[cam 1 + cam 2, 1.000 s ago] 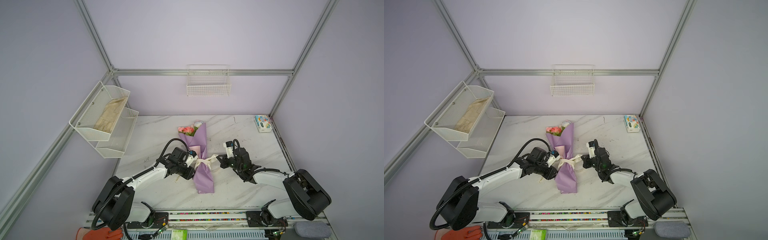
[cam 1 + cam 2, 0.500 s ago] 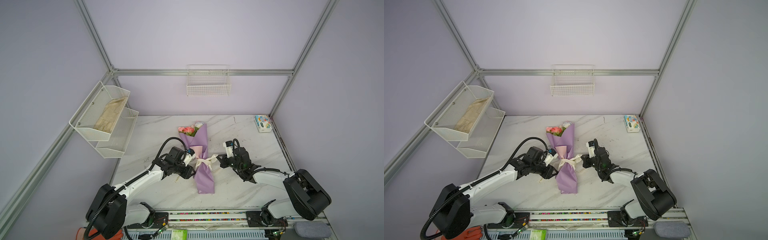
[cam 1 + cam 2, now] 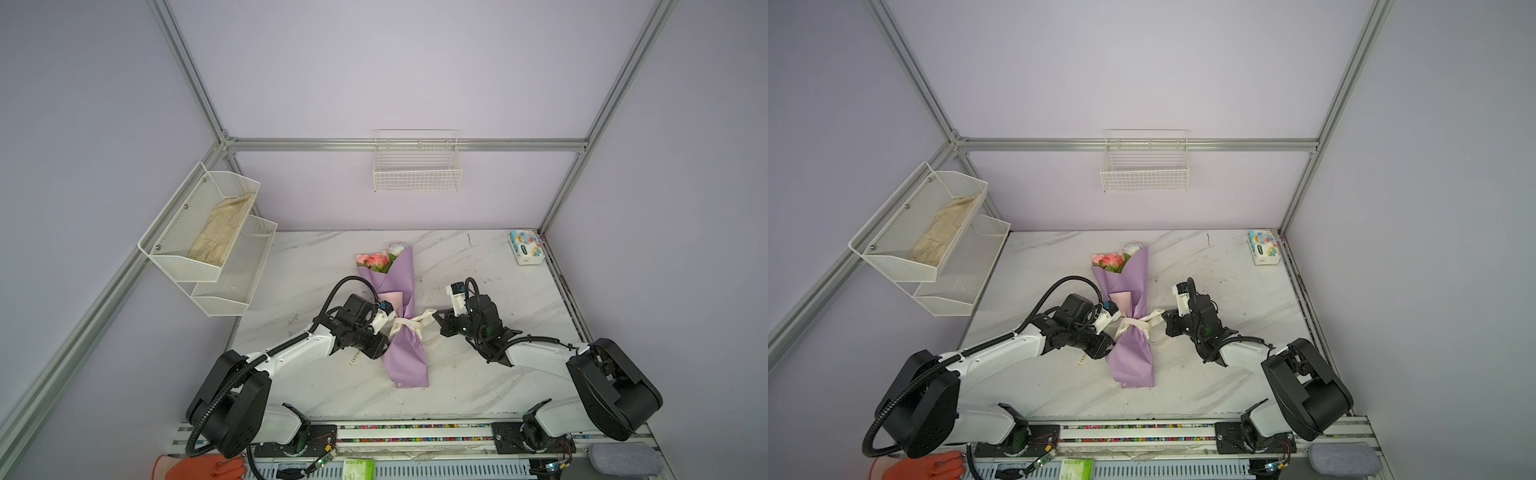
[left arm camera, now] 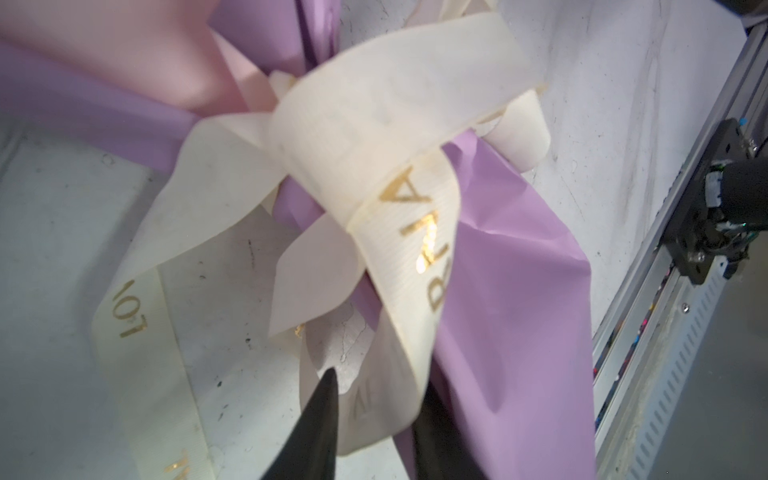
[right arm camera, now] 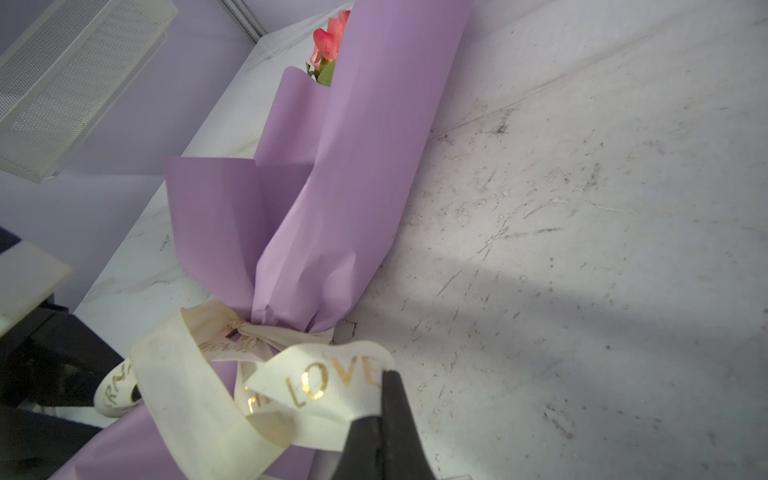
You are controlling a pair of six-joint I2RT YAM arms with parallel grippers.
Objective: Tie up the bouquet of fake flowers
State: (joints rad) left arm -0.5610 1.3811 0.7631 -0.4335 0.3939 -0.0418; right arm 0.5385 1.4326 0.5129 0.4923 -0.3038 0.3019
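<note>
Nudged back toward centre frame since half a second ago, my left arm (image 3: 299,353) crosses the counter (image 3: 478,386) to the bouquet of fake flowers (image 3: 405,361), which lies mid-frame with its blooms toward the top. A cream ribbon (image 3: 409,323) wraps its waist. My left fingers (image 4: 324,415) stand apart around one strand; my right fingers (image 5: 395,415) clamp the lettered end.

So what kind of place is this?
Probably a robot test cell: an aluminium frame with plain lilac walls, a left arm and a right arm mounted on a rail at the front of the table, and one bouquet of fake flowers laid out.
</note>
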